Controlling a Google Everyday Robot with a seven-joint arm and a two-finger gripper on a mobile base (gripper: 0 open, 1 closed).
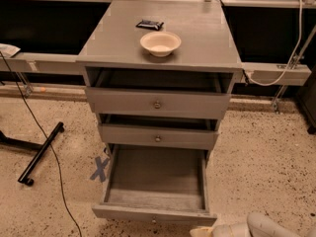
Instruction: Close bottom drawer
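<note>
The grey wooden cabinet (pixel 159 33) stands in the middle of the view with three drawers. The bottom drawer (pixel 154 212) is pulled far out, and its worn grey plank floor (pixel 155 177) is bare. A small round knob (pixel 154 221) shows on its low front panel. The middle drawer (pixel 158 136) and the top drawer (pixel 157 102) each stand slightly out. My gripper (pixel 203 230) is at the bottom edge of the view, just below the right end of the bottom drawer's front. The white arm (pixel 261 225) extends to its right.
A cream bowl (pixel 160 43) and a small dark packet (pixel 149 24) lie on the cabinet top. A black stand leg (pixel 42 152) and a cable (pixel 59 181) lie on the speckled floor to the left. A blue tape X (pixel 100 168) marks the floor beside the drawer.
</note>
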